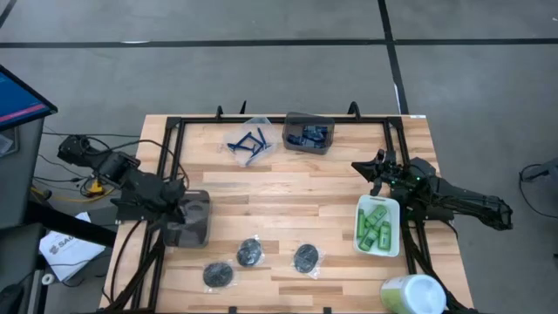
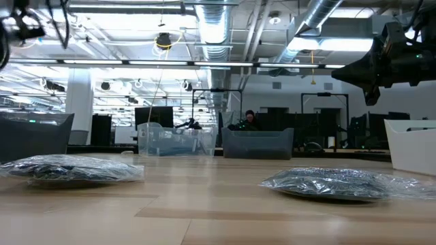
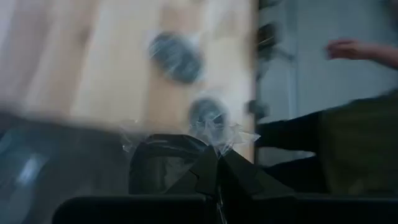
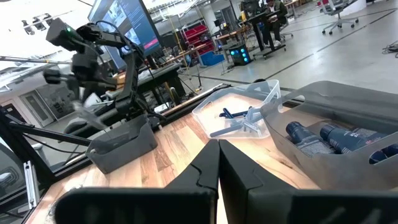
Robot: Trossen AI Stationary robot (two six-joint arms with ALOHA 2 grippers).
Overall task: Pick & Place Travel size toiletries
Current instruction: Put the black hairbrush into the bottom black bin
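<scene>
My left gripper (image 3: 217, 177) pinches a wrapped disc (image 3: 208, 118) by its crinkly film; it might slip before reaching the grey bin (image 1: 190, 218)

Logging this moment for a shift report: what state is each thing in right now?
Left hand: shut on a wrapped disc, above the front grey bin.
Right hand: shut, empty, raised near the white tray.
White tray: holding green bottles.
Clear bin: holding blue razors.
Rear grey bin: holding navy tubes.
Three other discs: flat on the table.
</scene>
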